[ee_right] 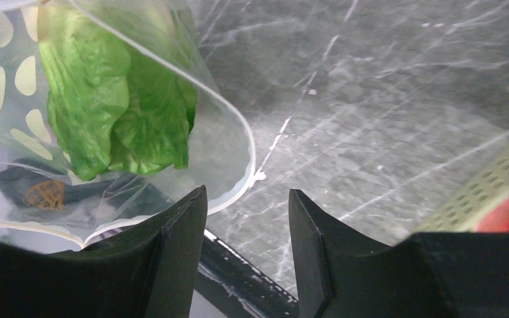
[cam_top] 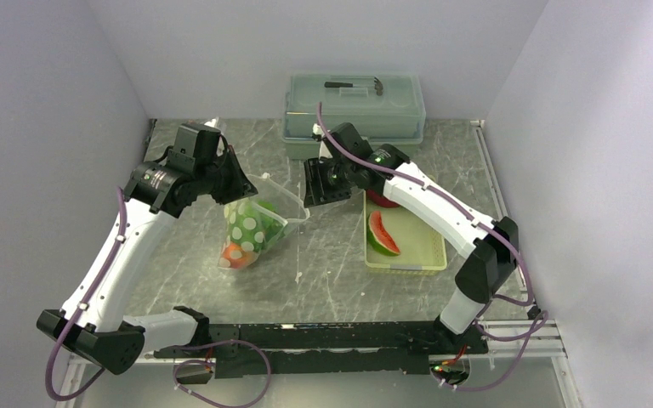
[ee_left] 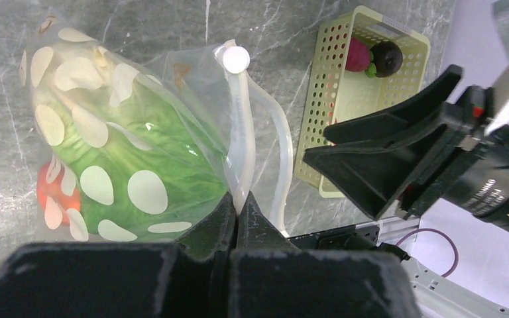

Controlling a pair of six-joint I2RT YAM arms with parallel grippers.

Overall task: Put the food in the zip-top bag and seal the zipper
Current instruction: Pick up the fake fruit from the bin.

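Note:
The zip-top bag [cam_top: 253, 228], clear with white dots, hangs tilted over the table with its mouth open toward the right. Inside it are the green lettuce [ee_left: 146, 142] and the orange-red fruit [ee_left: 53, 191]. My left gripper [ee_left: 236, 202] is shut on the bag's mouth edge at the zipper strip [ee_left: 238, 132] and holds the bag up. My right gripper [ee_right: 246, 199] is open and empty just right of the bag's mouth rim [ee_right: 244, 142]. The watermelon slice [cam_top: 381, 234], the magenta root [ee_left: 358, 54] and the dark round piece [ee_left: 387, 58] lie in the tray.
The pale yellow-green perforated tray [cam_top: 425, 255] lies right of the bag, under my right arm. A lidded grey-green box [cam_top: 354, 104] stands at the back wall. Walls close in on the left, back and right.

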